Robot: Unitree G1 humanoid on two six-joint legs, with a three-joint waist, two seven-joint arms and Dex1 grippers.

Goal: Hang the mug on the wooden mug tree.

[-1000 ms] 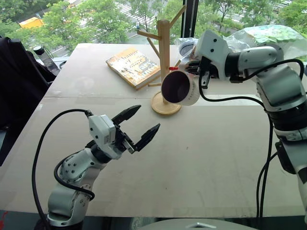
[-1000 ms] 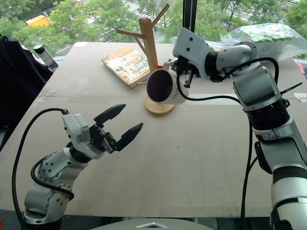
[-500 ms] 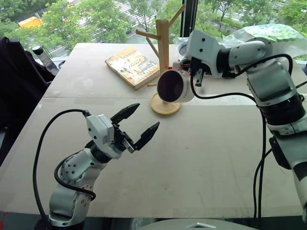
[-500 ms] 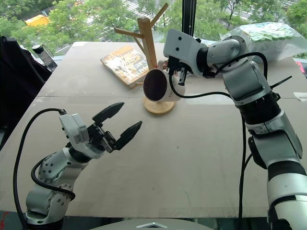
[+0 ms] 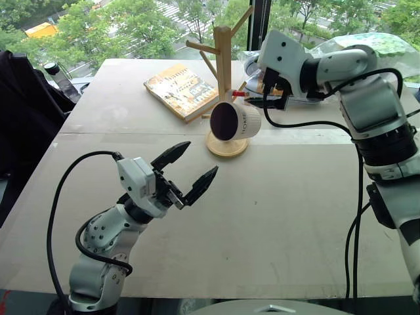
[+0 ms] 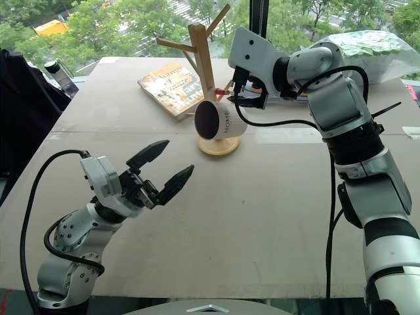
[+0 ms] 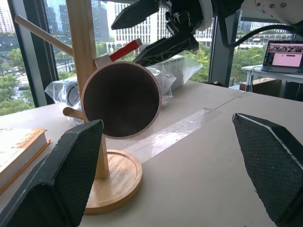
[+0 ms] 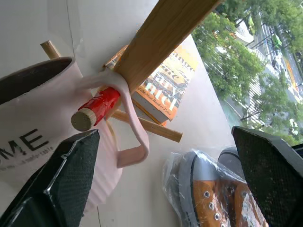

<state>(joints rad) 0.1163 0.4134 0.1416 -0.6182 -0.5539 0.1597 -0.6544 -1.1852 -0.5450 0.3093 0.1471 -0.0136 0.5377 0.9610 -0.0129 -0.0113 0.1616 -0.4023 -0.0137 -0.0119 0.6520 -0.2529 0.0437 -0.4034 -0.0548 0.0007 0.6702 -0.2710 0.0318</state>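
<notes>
Right gripper: fingers spread wide, grasping nothing, just right of the mug.
Left gripper: released, empty, above the near table.
Mug: hangs by its handle on a red-tipped peg of the wooden mug tree, mouth facing near-left.
Table: pale board; book far left of the tree.
Room: windows beyond, trees outside.

This looks like an upper-floor office or lab space. Beyond the left fingers, tall windows show city high-rises, and an open laptop sits on a far desk. The plain tabletop overlooks treetops and a street below.
</notes>
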